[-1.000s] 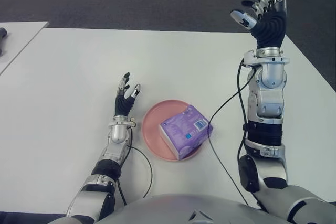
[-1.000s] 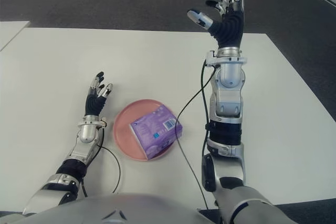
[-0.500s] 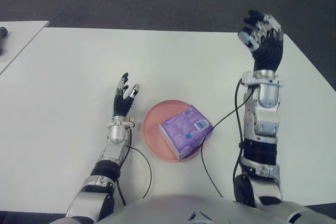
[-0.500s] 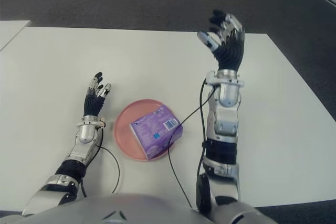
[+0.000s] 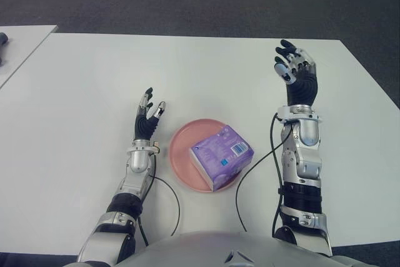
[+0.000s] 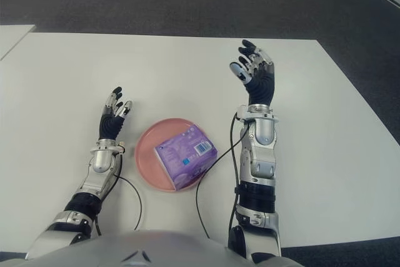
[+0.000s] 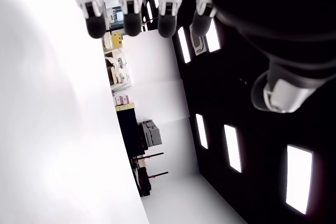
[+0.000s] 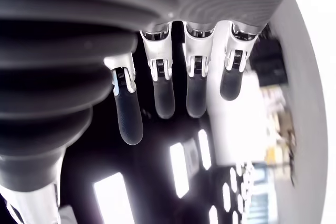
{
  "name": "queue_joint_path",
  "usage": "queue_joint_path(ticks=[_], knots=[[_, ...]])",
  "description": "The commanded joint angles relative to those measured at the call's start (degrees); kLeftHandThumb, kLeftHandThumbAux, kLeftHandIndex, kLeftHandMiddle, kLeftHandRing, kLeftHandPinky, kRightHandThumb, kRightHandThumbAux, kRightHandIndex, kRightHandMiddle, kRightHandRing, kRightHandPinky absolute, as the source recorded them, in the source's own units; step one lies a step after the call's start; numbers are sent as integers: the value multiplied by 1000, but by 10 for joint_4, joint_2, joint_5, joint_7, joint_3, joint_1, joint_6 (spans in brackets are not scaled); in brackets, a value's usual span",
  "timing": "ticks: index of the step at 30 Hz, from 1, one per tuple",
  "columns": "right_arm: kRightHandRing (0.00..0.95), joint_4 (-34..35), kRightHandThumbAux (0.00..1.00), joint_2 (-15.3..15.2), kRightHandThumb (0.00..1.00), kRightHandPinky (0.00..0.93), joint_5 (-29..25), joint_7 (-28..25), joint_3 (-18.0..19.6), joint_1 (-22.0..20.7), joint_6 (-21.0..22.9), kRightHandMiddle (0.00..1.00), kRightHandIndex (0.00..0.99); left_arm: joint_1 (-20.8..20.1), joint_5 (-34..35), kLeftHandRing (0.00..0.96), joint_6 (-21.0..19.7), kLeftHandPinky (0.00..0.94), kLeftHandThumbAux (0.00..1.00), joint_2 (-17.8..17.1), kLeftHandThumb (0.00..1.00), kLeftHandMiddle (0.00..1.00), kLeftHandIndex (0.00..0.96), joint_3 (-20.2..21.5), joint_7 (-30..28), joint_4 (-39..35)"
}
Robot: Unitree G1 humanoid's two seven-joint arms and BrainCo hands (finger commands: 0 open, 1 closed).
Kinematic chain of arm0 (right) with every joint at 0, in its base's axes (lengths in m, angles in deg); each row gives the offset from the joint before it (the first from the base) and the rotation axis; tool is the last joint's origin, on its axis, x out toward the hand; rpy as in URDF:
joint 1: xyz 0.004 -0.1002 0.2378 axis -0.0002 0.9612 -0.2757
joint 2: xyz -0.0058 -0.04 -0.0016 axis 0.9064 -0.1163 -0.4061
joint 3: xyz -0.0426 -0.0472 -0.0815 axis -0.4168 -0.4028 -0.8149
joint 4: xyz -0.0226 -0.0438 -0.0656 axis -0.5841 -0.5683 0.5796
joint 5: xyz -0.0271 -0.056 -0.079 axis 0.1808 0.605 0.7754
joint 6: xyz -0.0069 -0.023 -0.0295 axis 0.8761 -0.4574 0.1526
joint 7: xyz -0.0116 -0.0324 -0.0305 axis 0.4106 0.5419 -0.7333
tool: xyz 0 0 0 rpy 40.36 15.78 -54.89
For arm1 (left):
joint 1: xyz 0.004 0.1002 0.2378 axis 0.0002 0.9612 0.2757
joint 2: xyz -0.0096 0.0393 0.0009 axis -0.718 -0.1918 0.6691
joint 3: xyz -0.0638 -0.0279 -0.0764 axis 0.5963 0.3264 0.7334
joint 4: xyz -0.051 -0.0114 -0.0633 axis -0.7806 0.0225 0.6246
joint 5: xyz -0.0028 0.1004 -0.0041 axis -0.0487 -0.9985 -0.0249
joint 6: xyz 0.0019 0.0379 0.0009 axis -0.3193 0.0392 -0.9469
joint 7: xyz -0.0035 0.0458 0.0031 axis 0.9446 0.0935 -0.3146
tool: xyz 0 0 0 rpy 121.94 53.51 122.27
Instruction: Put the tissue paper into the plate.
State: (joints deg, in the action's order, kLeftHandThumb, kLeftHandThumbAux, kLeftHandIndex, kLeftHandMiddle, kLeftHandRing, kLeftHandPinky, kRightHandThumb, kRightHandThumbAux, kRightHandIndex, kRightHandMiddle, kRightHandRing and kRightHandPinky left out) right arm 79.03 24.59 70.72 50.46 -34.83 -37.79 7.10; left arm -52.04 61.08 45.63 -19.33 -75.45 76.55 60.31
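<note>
Tissue pack (image 5: 221, 155) in the plate (image 5: 182, 154) on the counter (image 5: 75, 92). Right hand (image 5: 295, 75) raised right of plate, fingers spread, empty. Left hand (image 5: 149, 117) left of plate, open, empty.

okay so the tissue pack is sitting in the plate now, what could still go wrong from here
1. The tissue pack overhangs the pink plate on its right edge, so a nudge might tip it out.
2. A black cable from the right arm passes beside that overhang; moving the arm could drag it against the pack.
3. The open right hand is raised, the open left hand close beside the plate.
</note>
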Motion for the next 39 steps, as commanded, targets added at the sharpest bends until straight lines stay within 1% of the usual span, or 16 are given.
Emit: queue_joint_path(ticks=[1,4,6,8,11,12,14,16,19,20,22,26,29,33,35,39], knots=[[129,-31,690,1,389,115,-12,-24,-15,12,-1,161,229,11,-1,0,-12,0,426,-4,0,0,0,1,-7,-6],[95,10,676,7,316,98,-30,-24,-23,15,35,124,176,13,-1,0,-14,0,427,-4,0,0,0,0,-9,-11],[67,-15,669,4,294,81,-50,-39,-13,6,31,94,150,15,1,0,-17,0,427,-4,0,0,0,-1,-11,-15],[44,-25,659,9,279,61,-46,-40,-15,15,12,69,129,16,2,0,-20,0,424,-4,0,0,0,-1,-14,-19],[15,-79,631,9,244,22,-12,-45,-20,40,-68,26,87,18,2,0,-23,0,422,-4,0,0,0,-1,-16,-24],[12,-184,627,2,239,18,2,-58,-14,55,-138,21,81,19,2,0,-24,0,421,-4,0,0,0,0,-16,-26],[4,-313,618,-7,191,7,15,-74,-6,70,-222,8,49,20,3,0,-26,0,421,-4,0,0,0,0,-17,-28],[2,-302,617,-6,165,3,43,-65,-20,144,-259,4,33,21,4,0,-29,0,421,-4,0,0,0,0,-18,-31],[0,-251,621,-21,102,0,66,-40,-21,162,-228,0,8,23,1,0,-32,0,420,-5,0,0,0,0,-16,-34],[0,-187,621,-18,94,0,79,-24,-25,171,-188,0,6,24,-1,0,-32,0,420,-5,0,0,0,0,-14,-35],[0,-113,632,-10,66,0,97,-3,-31,183,-146,0,3,24,-3,0,-31,0,419,-6,0,0,0,0,-13,-33],[0,-84,647,-1,38,0,114,19,-41,179,-115,0,0,24,0,0,-31,0,417,-7,0,0,0,1,-14,-33],[0,-177,648,0,33,0,125,38,-46,116,-123,0,0,25,0,0,-32,0,415,-9,0,0,0,1,-15,-37],[0,-194,641,-6,32,0,113,25,-47,138,-144,0,0,28,-1,0,-35,0,417,-9,0,0,0,1,-14,-43],[0,-237,636,-14,31,0,103,14,-41,137,-166,0,0,30,-2,0,-36,0,418,-10,0,0,0,1,-14,-45],[0,-268,621,-19,26,0,98,8,-37,126,-179,0,0,29,-4,0,-33,0,421,-12,0,0,0,2,-13,-44]])
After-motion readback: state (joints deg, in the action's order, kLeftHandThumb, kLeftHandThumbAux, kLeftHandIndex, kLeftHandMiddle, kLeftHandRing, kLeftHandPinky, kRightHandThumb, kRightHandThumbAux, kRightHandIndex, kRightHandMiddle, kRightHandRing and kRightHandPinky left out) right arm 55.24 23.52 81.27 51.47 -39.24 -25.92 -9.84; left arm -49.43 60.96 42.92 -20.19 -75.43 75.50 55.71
